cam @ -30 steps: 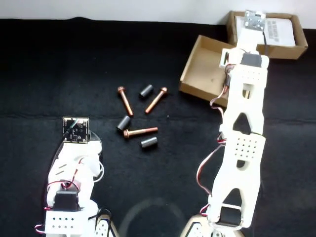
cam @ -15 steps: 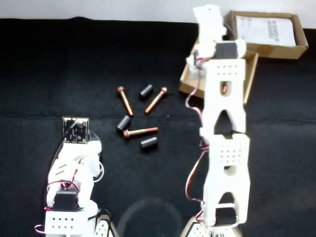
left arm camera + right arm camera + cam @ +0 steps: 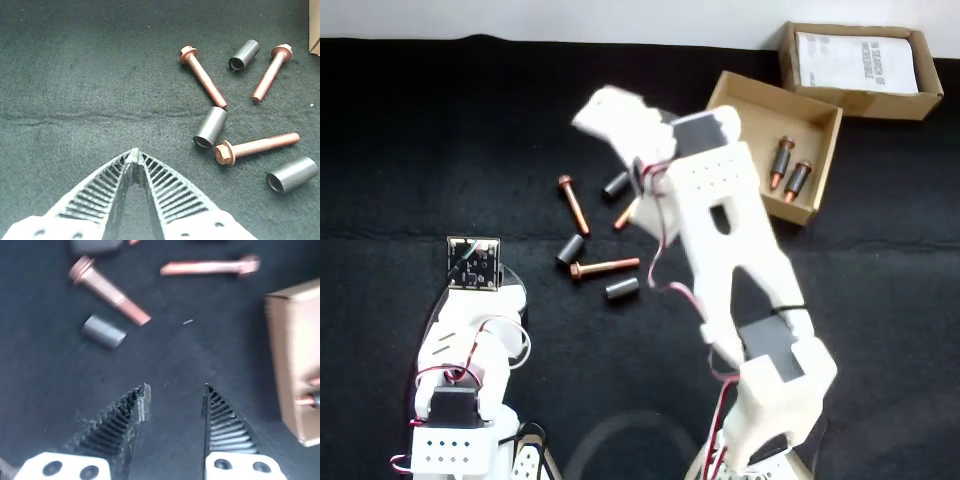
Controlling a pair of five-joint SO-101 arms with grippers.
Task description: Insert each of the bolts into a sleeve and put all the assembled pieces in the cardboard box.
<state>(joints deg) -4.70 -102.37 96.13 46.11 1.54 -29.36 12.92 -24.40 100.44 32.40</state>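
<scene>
Fig.: the right arm (image 3: 720,230) is hanging over the far-right side of the loose-parts cluster at mid-table (image 3: 420,120). Its gripper (image 3: 176,399) is gaping partway w/ nothing between the fingers, tips over bare cloth. In the right wrist view a copper bolt (image 3: 109,289) is lying beyond the tips, w/ a dark sleeve (image 3: 104,331) near its threaded end but not touching. A second bolt (image 3: 210,266) is lying farther off, head pointing toward the cardboard box (image 3: 292,350). From above, three bolts & three sleeves are lying unassembled. The left bolt (image 3: 572,203) is running far-to-near, head toward the far edge. The near bolt (image 3: 605,267) is lying approx. parallel to the near edge, head toward the left edge & just beside the mid sleeve (image 3: 570,249), w/ the near sleeve (image 3: 622,289) close by its shank. The far sleeve (image 3: 616,184) & a third bolt (image 3: 623,218) are sitting at the arm's edge, the bolt partly hidden. The box, toward the far-right corner, is holding two assembled pieces (image 3: 781,157). The left gripper (image 3: 134,157) is resting toward the near-left corner, fingers pressed together, empty. Judgement: the right claw is nearer & ready, so the pick is probably falling to it. Its fingers would need to be straddling a shank at right angles to the bolt's long axis.
</scene>
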